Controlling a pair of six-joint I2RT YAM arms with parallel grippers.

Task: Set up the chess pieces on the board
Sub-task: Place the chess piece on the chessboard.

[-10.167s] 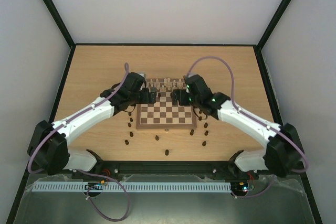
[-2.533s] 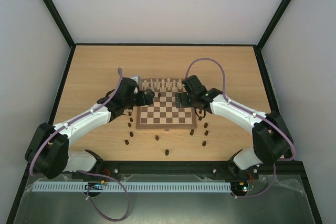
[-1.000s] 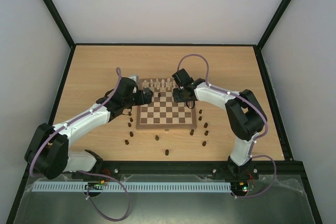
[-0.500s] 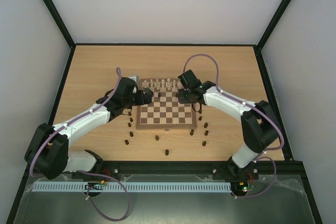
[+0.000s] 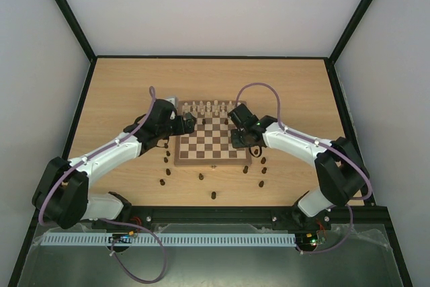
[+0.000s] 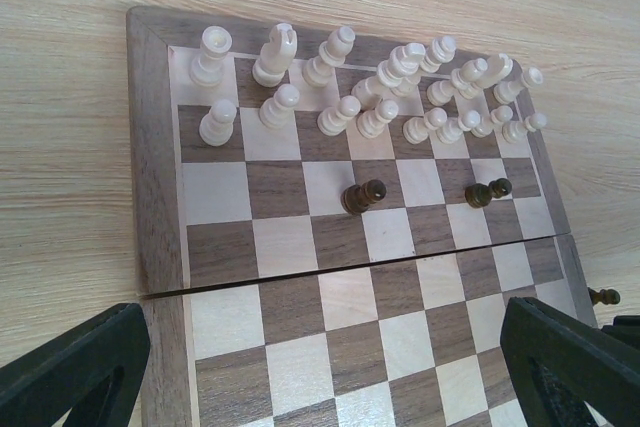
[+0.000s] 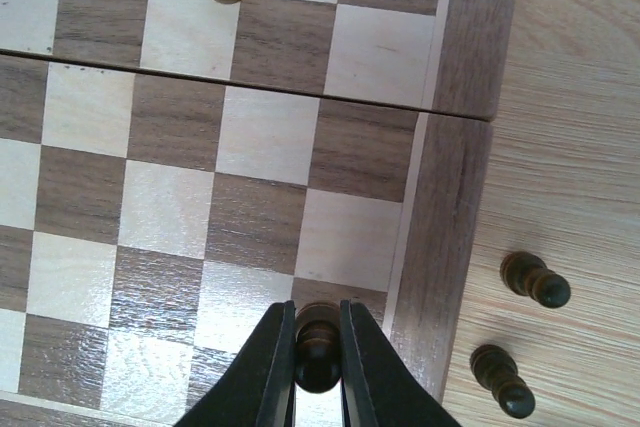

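The pale wooden bench (image 5: 121, 85) carries the board (image 5: 195, 161) at its middle, laid open and flat with its hinge seam running across. The left arm reaches in at the board's far left corner. There the left pincer (image 6: 320, 352) hangs above the squares with both fingers spread as wide as they go and nothing between them. The right arm bends in over the board's right side. The right pincer (image 7: 318, 352) is closed tight on a dark pawn (image 7: 318, 339), held over the squares just beside the right border frame on the near half. Whether its base touches the board I cannot tell. The cream pieces (image 6: 338, 115) stand in two rows along the far edge. Two dark pieces (image 6: 363, 195) stand on the board just in front of them. Loose dark pieces (image 5: 213, 195) are scattered on the bench to the left, right and near side of the board, and a pair of dark pawns (image 7: 535, 280) sits just off the right border.
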